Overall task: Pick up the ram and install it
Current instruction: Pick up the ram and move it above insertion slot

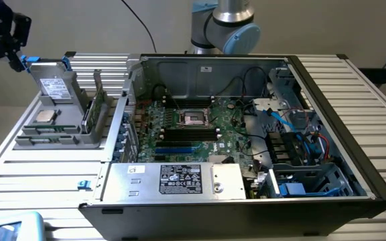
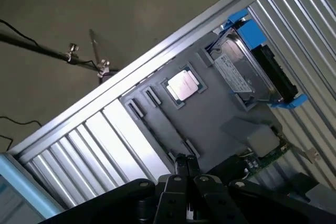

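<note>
The gripper hangs at the exterior view's upper left; its jaws are pressed together, pinching nothing; the ram lies in the grey tray.

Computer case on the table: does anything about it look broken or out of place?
Nothing looks damaged or spilled. The computer case lies open, with its processor socket and black memory slots bare; the silver processor chip sits outside in the grey holder. That looks like a deliberate setup, not a mishap.

One processor, one hard drive.
</note>
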{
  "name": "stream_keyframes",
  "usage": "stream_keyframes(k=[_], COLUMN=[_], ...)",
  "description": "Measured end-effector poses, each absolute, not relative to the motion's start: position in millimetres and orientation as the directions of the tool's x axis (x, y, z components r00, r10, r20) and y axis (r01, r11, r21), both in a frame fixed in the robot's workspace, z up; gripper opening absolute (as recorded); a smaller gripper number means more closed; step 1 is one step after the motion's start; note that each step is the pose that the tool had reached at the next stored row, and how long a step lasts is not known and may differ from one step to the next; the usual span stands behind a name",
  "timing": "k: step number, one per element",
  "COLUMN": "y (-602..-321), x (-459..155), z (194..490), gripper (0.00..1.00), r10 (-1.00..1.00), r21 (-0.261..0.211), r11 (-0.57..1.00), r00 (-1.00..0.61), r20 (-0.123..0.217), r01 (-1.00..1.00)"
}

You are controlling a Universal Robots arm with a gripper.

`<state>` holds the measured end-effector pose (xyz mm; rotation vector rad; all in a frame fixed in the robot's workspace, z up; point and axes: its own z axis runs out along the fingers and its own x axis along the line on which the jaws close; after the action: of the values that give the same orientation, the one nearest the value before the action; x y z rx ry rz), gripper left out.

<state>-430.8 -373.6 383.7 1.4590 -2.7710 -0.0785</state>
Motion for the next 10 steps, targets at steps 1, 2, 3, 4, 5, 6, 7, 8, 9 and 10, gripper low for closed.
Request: stream_keyframes(k=[1,2,3,4,5,6,7,8,9,10], y=[-373.6,-373.5,-373.6,-373.6,-373.6,-373.6,-373.6,-373.6,-373.6,-373.6], x=[-430.8,-430.8,-430.8,-430.8,-430.8,-430.8,-430.8,-430.8,-430.8,-430.8], z=[383.7,383.6,383.5,383.4,383.3,383.2,383.2,383.1,383.0,383.0], gripper=[0.11,0.11,0.11,0.11,0.11,0.11,0.11,0.11,0.11,0.11], r10=[-0.834,-0.844,-0.853,-0.863,-0.872,-0.88,-0.889,-0.897,-0.905,-0.913], r21=[0.049,0.048,0.049,0.049,0.048,0.048,0.048,0.048,0.048,0.049], r11=[0.55,0.535,0.52,0.504,0.489,0.473,0.456,0.441,0.423,0.407], r00=[-0.551,-0.536,-0.521,-0.505,-0.49,-0.474,-0.457,-0.442,-0.424,-0.408], r20=[-0.015,-0.015,-0.015,-0.015,-0.016,-0.016,-0.015,-0.015,-0.015,-0.015], r01=[-0.834,-0.843,-0.853,-0.862,-0.871,-0.88,-0.889,-0.896,-0.905,-0.912])
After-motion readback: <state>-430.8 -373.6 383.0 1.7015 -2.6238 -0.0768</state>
